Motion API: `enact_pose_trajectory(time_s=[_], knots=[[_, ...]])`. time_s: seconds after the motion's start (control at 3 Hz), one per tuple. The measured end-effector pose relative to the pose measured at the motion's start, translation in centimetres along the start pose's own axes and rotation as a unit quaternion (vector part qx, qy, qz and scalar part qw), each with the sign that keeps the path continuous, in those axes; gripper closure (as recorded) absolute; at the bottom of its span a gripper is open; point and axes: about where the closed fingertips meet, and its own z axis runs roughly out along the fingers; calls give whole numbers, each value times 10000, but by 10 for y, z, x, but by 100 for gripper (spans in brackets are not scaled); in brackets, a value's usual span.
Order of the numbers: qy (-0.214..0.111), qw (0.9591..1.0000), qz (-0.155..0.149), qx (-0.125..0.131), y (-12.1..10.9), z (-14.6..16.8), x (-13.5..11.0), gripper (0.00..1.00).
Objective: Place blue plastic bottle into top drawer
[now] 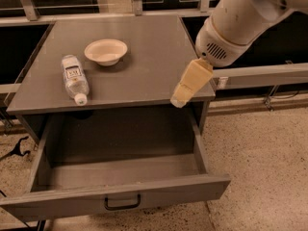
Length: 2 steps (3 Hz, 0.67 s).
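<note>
From my remote station I look down on the grey cabinet (144, 57), which fills most of the view and stands on a speckled floor (260, 167). The top drawer (192, 189) stands fully open from the cabinet's front, its shallow grey inside in shadow under the cabinet top, its flat front panel nearest the camera.

The robot's white arm (240, 18) reaches in from beyond the cabinet's right rear corner, its rounded wrist housing hanging over the right edge of the cabinet.

The white bowl (106, 51) sits upright on the cabinet top, left of the middle and toward the back. The blue plastic bottle (73, 78) lies on its side near the cabinet top's left front corner – just in front of the bowl and to its left, apart from it – with its label facing up.

The gripper (179, 100), a tan wedge pointing down and to the left, hangs over the front right corner of the cabinet top, well apart from the bottle; it holds nothing I can see, and whether it is set wide or narrow I cannot tell.

A small dark bar handle (122, 203) sits at the centre of the drawer front. The bottle's white cap (81, 99) points toward the cabinet's front edge, close to it.
</note>
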Motion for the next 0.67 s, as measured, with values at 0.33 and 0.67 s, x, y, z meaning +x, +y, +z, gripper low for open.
enact_pose_trajectory(time_s=[0.33, 0.67], knots=[[-306, 9993, -130, -160, 12, 16, -34, 0], [-644, 9976, -116, -246, 22, 32, -70, 0]])
